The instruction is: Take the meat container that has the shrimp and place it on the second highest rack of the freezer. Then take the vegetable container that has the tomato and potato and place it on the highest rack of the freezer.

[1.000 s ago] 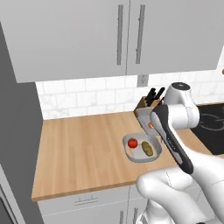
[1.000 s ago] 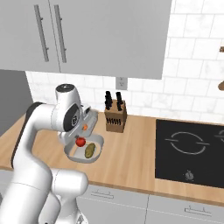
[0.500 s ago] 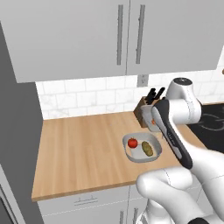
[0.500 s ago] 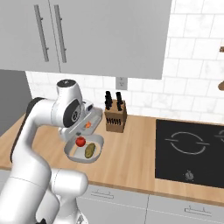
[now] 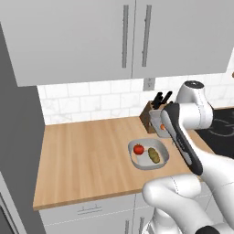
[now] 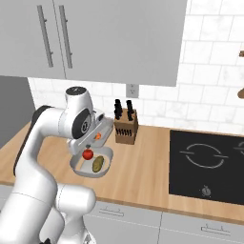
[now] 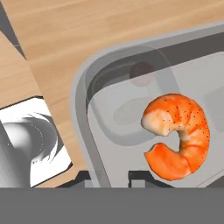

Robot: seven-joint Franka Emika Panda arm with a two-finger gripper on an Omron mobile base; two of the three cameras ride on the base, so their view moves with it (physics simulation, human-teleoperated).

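Clearly, your gripper [image 7: 108, 178] was clamped on the rim of the meat tray [image 7: 94, 144], a finger on either side of the wall. That tray hung above the counter [image 5: 87, 155], near the knife block [image 6: 126, 127], with the shrimp [image 7: 179, 135] loose inside. The vegetable tray [image 5: 148, 155] sat below with its tomato [image 5: 139, 149] and potato [image 5: 153, 155]. A one-sided rim hold could have tipped, sliding the shrimp out during the swing.
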